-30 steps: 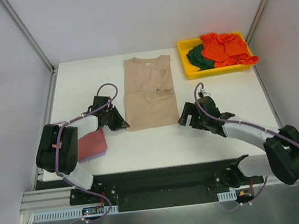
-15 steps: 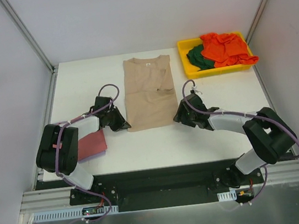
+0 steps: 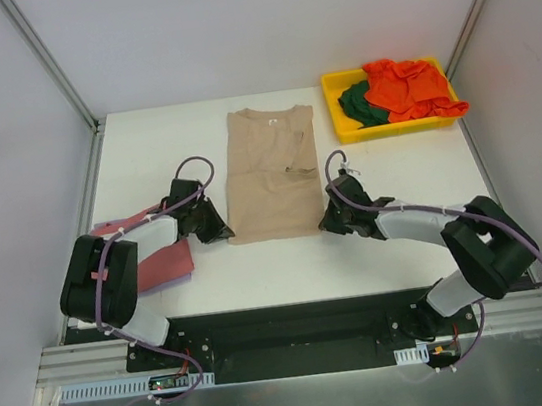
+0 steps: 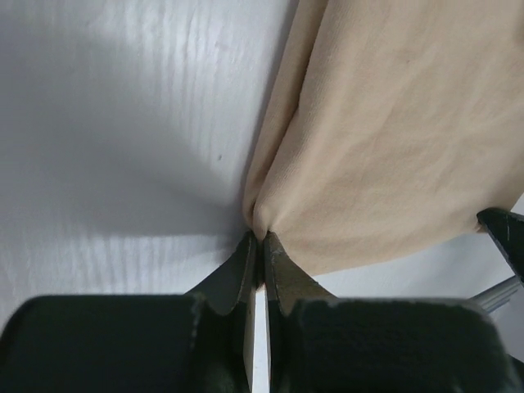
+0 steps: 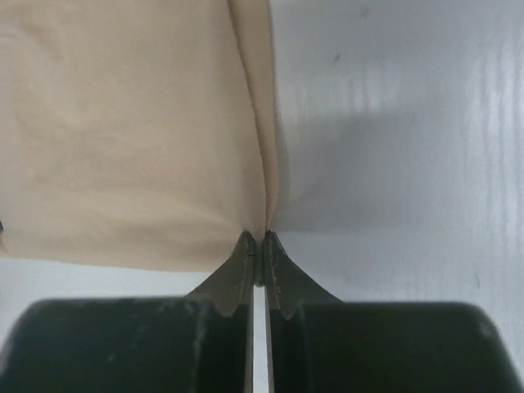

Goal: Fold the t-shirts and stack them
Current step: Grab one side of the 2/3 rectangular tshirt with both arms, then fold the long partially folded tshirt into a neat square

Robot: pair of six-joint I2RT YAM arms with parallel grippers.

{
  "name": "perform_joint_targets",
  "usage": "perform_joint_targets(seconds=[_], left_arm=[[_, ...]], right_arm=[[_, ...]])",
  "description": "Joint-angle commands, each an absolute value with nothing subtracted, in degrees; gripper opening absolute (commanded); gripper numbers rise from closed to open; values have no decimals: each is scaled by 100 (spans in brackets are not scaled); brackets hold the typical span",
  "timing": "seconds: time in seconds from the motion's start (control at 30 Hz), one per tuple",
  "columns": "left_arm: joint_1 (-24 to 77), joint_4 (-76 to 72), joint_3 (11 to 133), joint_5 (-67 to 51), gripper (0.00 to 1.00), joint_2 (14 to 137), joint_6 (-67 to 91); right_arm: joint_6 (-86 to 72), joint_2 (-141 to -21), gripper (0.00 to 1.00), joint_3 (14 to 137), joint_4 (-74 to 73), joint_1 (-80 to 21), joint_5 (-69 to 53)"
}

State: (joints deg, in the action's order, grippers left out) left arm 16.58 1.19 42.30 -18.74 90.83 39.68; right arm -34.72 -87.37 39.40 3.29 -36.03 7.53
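Observation:
A tan t-shirt [image 3: 272, 173] lies flat in the middle of the white table, sleeves folded in, collar at the far end. My left gripper [image 3: 223, 232] is shut on its near left corner; the left wrist view shows the tan cloth [image 4: 385, 123] pinched at the left gripper's tips [image 4: 259, 239]. My right gripper [image 3: 325, 223] is shut on the near right corner, where the cloth [image 5: 123, 123] bunches between the right gripper's tips [image 5: 257, 238]. A folded dusty-red t-shirt [image 3: 163, 262] lies at the near left on a lavender one [image 3: 113, 226], partly under my left arm. Orange-red [image 3: 406, 86] and dark green [image 3: 356, 103] t-shirts fill the bin.
The yellow plastic bin [image 3: 341, 128] stands at the far right corner of the table. Grey walls and metal frame posts close in the table on the left, right and back. Both arms stretch low across the near half of the table.
My right gripper has moved left to the tan shirt's near right corner and shut on it. The shirt's near edge has shifted slightly. The left gripper stayed shut on its corner.

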Motion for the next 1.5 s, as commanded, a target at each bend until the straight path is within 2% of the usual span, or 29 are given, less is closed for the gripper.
perform_joint_targets(seconds=[0.0,0.1,0.27,0.43,0.67,0.9,1.17,1.37,1.47], left_arm=[[1784,833,3921,-1408,0,8212,3972],[1863,1186,3684,-1090,0,7386,4051],[1960,1669,3156,-985,0,5471,4026],[2056,2179,3059,-1344,0,3466,4122],[2083,2733,3146,-2020,0,2066,4403],[2083,2944,3515,-1759,0,1801,4412],[2083,2506,3876,-1354,0,3022,4438],[2092,1618,4148,-1346,0,4199,4456],[2092,1390,4306,-1064,0,4630,4438]], right_arm=[[-3138,-7781,1,3631,-184,-3910,282],[-3242,-7095,1,3437,-430,-4060,62],[-3208,-5812,1,3304,-1044,-4385,-1062],[-3480,-4634,1,3419,-1783,-4973,-1713],[-4235,-3797,1,3647,-1688,-6116,-2074],[-4141,-3867,1,3998,-2003,-6310,-1742],[-3499,-3560,1,4491,-2917,-6206,-36],[-2840,-3603,1,4737,-3155,-5503,641],[-2541,-3910,1,4860,-3173,-4810,493]])
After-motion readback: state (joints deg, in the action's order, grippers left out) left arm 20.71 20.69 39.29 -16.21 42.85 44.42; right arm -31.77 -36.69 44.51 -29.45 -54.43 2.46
